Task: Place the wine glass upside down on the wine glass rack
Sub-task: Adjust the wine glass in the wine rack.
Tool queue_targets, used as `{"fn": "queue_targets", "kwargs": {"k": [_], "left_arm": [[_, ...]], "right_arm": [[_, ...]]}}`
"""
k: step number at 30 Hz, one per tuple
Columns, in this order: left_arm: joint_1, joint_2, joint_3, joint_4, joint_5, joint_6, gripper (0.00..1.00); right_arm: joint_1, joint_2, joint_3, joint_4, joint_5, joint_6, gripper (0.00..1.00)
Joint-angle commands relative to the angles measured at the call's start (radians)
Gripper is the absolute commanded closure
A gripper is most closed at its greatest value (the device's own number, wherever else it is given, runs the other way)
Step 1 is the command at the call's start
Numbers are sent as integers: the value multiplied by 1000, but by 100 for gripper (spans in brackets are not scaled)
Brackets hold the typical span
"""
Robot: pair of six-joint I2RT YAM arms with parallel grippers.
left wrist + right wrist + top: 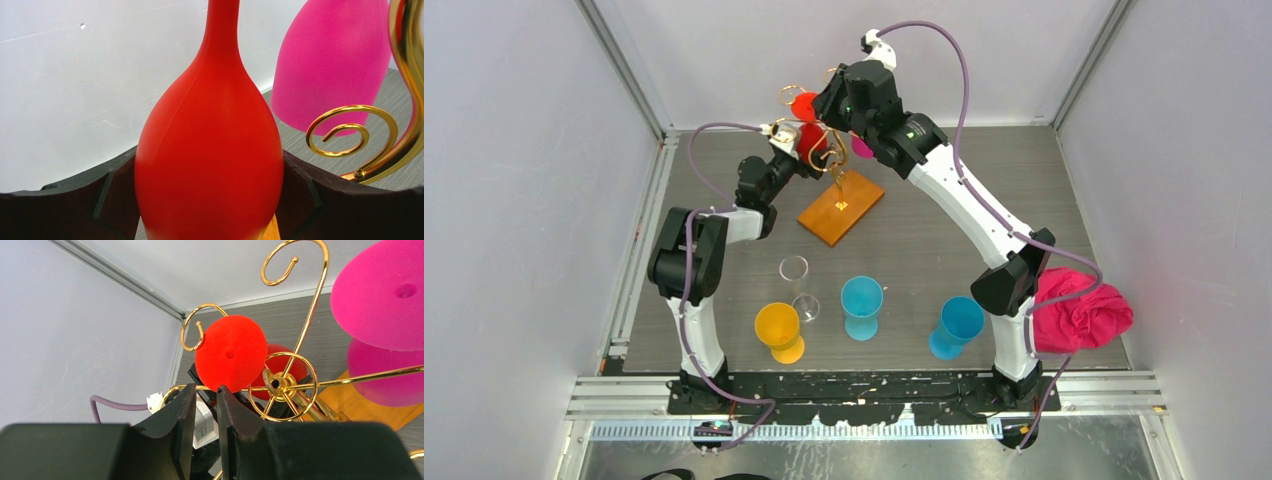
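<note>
Left gripper (210, 197) is clamped on the bowl of the red wine glass (210, 150), fingers (75, 200) touching it on both sides. The glass is inverted, stem up. Its foot is at the top of the wine glass rack (285, 382), just beside the hub and against a scroll arm, but I can't tell if it's seated in the scroll. Right gripper (206, 405) is above the rack top, pinched almost closed on nothing and clear of the red foot. A pink glass (385, 295) hangs inverted on the rack beside it.
</note>
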Motion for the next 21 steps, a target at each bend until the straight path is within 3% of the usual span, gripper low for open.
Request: {"fn": "queue_targets", "kwargs": {"k": [1,21], "left_arm": [[0,-90,14,111,16,77,20],[-8,-59,23,96,44,54,21]], "right_arm": [[2,-77,-7,47,-7,-17,72],[2,-105,-47,63,-4,-29,72]]}}
